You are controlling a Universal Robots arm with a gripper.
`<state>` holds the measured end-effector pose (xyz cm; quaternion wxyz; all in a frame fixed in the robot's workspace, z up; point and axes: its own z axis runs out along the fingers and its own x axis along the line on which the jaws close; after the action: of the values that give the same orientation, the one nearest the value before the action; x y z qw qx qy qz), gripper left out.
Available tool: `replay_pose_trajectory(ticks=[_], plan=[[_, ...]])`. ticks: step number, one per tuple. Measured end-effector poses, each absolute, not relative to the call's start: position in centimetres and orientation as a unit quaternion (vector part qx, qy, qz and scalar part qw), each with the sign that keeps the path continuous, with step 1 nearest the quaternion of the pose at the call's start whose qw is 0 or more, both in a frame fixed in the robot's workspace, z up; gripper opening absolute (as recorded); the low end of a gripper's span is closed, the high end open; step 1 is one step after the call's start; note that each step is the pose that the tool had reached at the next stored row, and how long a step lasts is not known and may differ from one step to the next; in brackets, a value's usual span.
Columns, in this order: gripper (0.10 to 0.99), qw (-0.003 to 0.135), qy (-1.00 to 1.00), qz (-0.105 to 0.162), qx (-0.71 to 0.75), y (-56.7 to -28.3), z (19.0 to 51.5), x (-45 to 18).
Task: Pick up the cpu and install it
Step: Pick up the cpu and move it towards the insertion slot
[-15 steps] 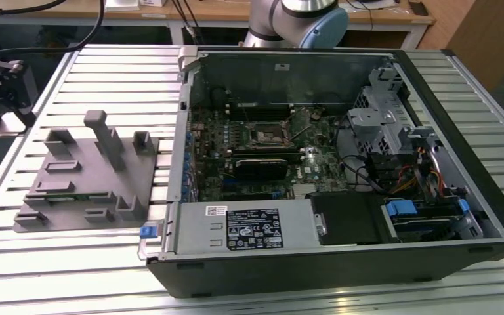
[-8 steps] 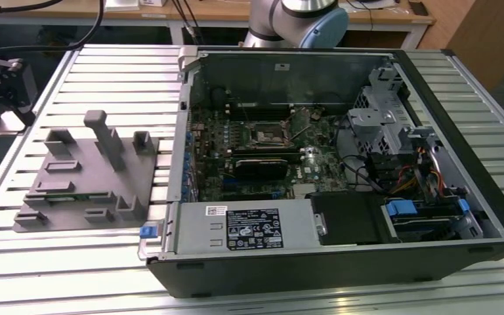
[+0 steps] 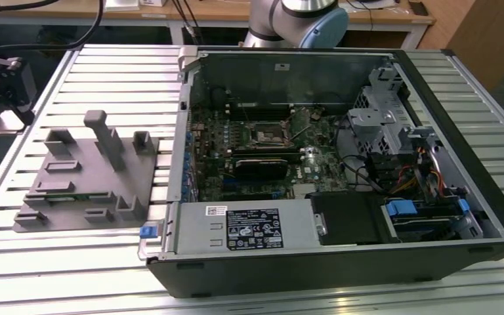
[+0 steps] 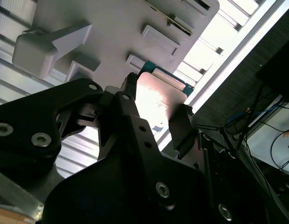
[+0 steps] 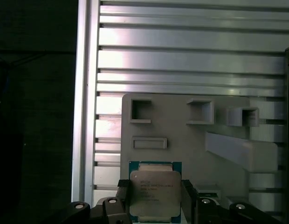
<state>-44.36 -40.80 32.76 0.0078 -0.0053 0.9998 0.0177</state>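
Exterior view first: the grey fixture block [image 3: 86, 174] lies on the slatted table [image 3: 60, 275]. The open computer case [image 3: 322, 269] sits just beside it on the exterior view's right, and its black socket [image 3: 265, 134] looks unfilled. Over to the second wrist view: the gripper [image 4: 158, 93] has its jaws set fairly wide on the cpu [image 4: 156, 105], a finger [image 4: 130, 112] at each opposite edge, above the block. First wrist view: the cpu [image 5: 155, 193] sits square between the jaws, seemingly lifted clear of the block [image 5: 182, 149]. So the pick-up looks made and the install isn't. Whatever move follows calls for a firm, level hold.
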Motion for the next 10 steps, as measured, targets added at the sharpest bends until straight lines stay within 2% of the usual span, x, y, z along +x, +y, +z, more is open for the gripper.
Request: replay_pose_trajectory(ticks=[10], plan=[[0.525, 0.008, 1.000, 0.018, -0.005, -40.80, 32.91, -44.36]])
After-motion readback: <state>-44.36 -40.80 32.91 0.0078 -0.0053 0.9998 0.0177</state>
